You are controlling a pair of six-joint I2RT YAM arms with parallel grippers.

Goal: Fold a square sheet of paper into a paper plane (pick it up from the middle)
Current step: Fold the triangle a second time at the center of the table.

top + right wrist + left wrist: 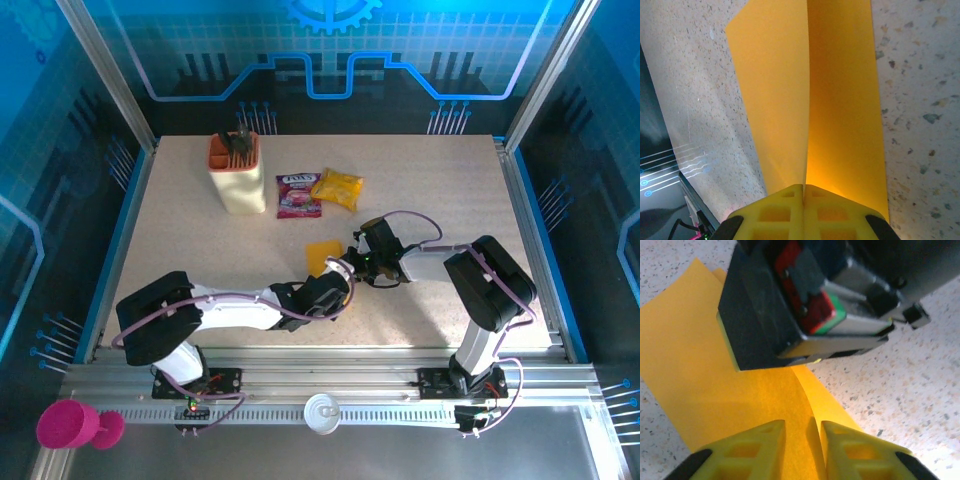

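The square sheet of paper (322,255) is orange-yellow and lies near the middle of the table, pinched up into a ridge along its centre. In the right wrist view my right gripper (803,187) is shut on that ridge, and the paper (840,100) falls away as two sloping halves. In the left wrist view the yellow fingers of my left gripper (803,432) stand a narrow gap apart astride the raised fold of the paper (715,380). The fold runs along the right finger's inner face. The right gripper's dark body (790,305) hangs just beyond. From above, the left gripper (340,270) and right gripper (356,254) meet over the middle of the sheet.
A cream holder (237,175) stands at the back left. A purple-red packet (298,195) and a glossy yellow snack bag (337,188) lie behind the paper. A pink cup (70,425) and a white round lid (322,412) sit off the table at the front rail.
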